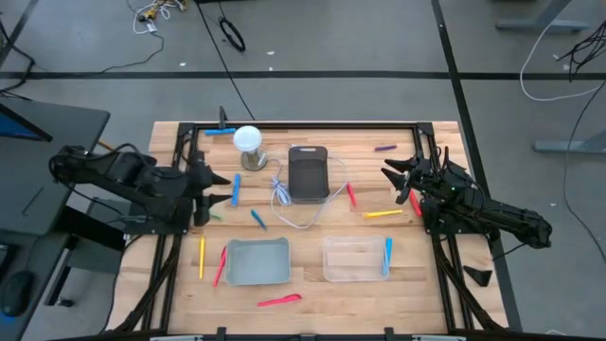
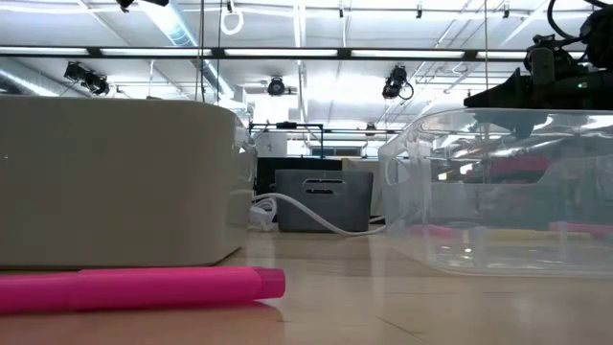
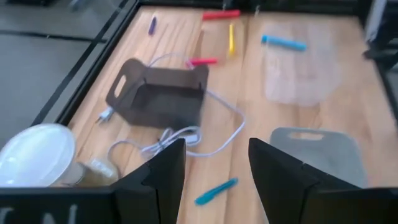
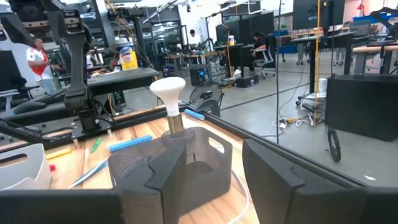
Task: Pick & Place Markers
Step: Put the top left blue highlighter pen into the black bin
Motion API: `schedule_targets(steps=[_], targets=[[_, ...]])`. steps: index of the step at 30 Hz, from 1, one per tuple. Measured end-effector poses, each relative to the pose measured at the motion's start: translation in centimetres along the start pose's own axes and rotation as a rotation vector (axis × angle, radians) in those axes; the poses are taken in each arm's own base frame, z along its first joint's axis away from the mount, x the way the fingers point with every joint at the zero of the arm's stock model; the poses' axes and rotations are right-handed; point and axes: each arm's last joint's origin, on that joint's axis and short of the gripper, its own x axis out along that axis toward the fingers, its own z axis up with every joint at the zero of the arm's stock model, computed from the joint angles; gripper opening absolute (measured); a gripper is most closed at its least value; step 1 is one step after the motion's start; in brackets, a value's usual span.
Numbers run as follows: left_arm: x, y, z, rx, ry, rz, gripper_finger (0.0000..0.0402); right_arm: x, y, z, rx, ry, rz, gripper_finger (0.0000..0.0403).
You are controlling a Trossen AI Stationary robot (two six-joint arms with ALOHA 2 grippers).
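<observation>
Markers lie scattered flat on the wooden table: blue ones (image 1: 236, 188) (image 1: 258, 218), a yellow one (image 1: 202, 256), a pink one (image 1: 279, 301) (image 2: 134, 287), a yellow one (image 1: 383, 214), a red one (image 1: 351, 194) and a purple one (image 1: 383, 148). One blue marker (image 1: 386, 256) lies beside the clear bin (image 1: 343, 275). My left gripper (image 1: 216, 180) (image 3: 216, 168) hovers open at the table's left side, above a blue marker (image 3: 216, 191). My right gripper (image 1: 396, 175) (image 4: 214, 168) hovers open at the right side, near a red marker (image 1: 414, 201).
A grey bin (image 1: 258, 277) (image 2: 115, 182) and the clear bin (image 2: 508, 192) sit near the front edge. A dark box (image 1: 308, 172), a white domed lamp (image 1: 248, 140) and a coiled white cable (image 1: 294, 208) stand at the far middle. A black frame rims the table.
</observation>
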Motion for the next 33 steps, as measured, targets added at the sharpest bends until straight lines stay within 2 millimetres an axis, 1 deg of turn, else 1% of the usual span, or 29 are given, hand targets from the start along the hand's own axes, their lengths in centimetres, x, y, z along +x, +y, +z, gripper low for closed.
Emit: schedule_targets(steps=[9,14,19,23,29,33], targets=[[2.0,-0.4,2.1,0.035,0.143,0.083,0.0183,0.0,0.0,0.0,0.0,0.0,0.0,0.0159],[2.9,-0.3,3.0,0.068,0.255,0.134,0.0183,0.0,0.0,0.0,0.0,0.0,0.0,0.0159],[3.4,0.2,3.8,0.08,0.382,0.14,0.0183,0.0,0.0,0.0,0.0,0.0,0.0,0.0159],[3.9,0.6,3.9,0.076,0.492,0.134,0.0183,0.0,0.0,0.0,0.0,0.0,0.0,0.0159],[4.6,1.6,3.3,0.024,0.677,0.086,0.0183,0.0,0.0,0.0,0.0,0.0,0.0,0.0159],[5.0,2.5,3.1,-0.02,0.735,0.094,0.0183,0.0,0.0,0.0,0.0,0.0,0.0,0.0159]])
